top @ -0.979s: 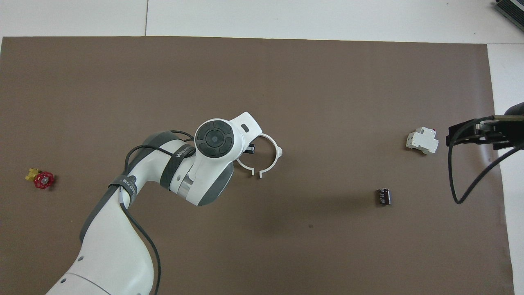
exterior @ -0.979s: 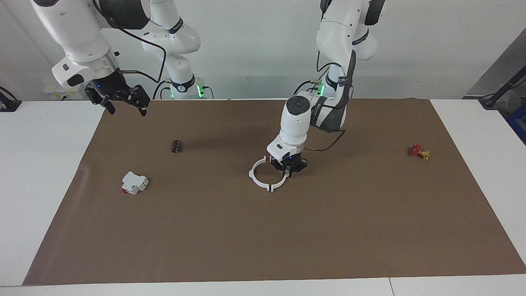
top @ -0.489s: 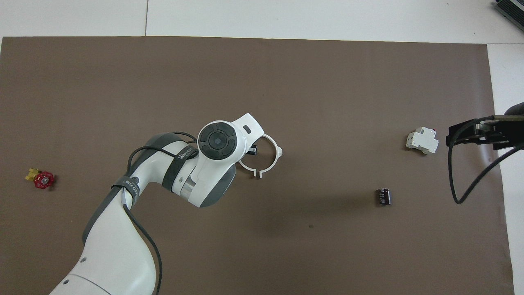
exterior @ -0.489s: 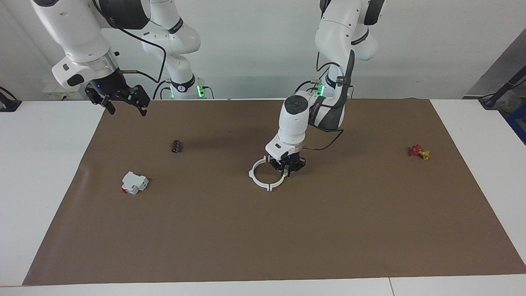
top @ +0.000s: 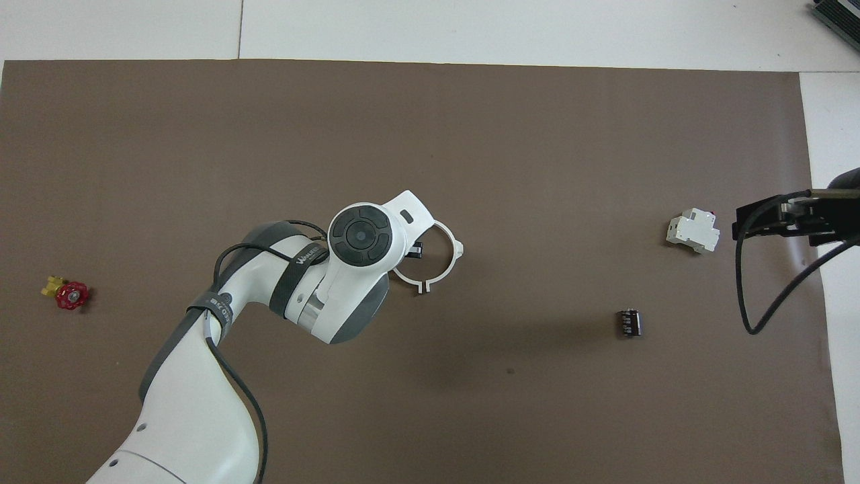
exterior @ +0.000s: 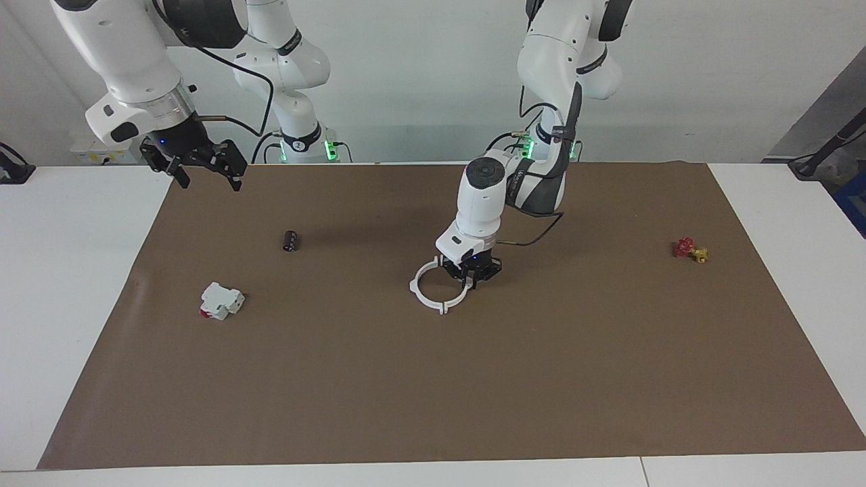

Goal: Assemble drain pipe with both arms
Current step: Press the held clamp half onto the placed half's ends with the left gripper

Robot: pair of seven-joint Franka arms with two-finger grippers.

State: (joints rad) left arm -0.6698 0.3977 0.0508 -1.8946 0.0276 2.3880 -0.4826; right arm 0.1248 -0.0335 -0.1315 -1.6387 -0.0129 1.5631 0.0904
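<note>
Drain pipe ring flat on table, one arc pinched in closed left gripper; right gripper open, well apart, waiting.

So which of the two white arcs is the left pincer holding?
The arc toward the left arm's end of the table, clamped in the left pincer. The other arc lies free on the mat, touching it end to end.

A brown mat is covering the white worktop; a plain pale wall is rising beside the worktop.
</note>
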